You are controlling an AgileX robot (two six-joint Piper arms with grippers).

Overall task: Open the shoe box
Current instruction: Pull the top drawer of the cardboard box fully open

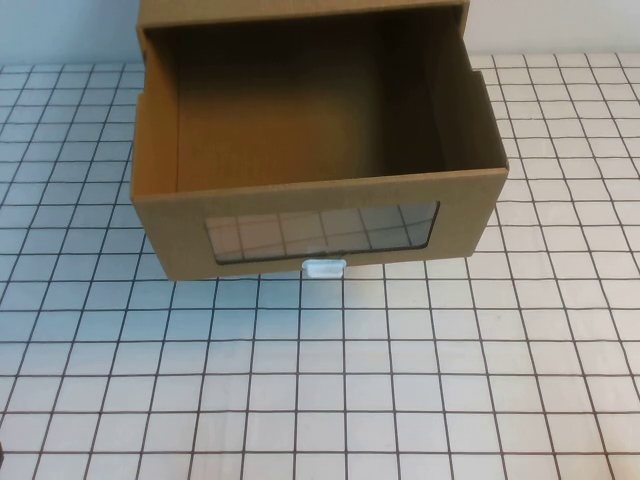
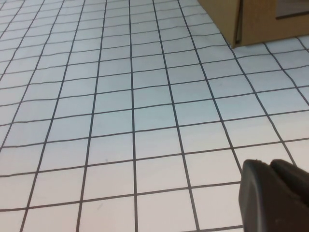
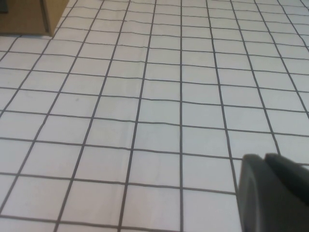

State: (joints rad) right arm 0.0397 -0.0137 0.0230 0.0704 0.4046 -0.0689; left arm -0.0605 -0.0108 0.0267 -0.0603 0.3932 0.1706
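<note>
At far centre of desk (image 1: 400, 380): shoe box (image 1: 320, 215), inner tray slid out toward robot, interior exposed and empty, white pull tab (image 1: 323, 267) under front window. Judged open. Left gripper (image 2: 271, 169) and right gripper (image 3: 265, 166) both clenched, empty, low over near desk, well apart from box; likely parked since nothing is left to pull.

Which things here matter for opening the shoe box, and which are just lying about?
Job: shoe box, already open; its white handle; left gripper off its front-left corner; right gripper off its front-right corner.
Lying about: gridded table cover.
</note>
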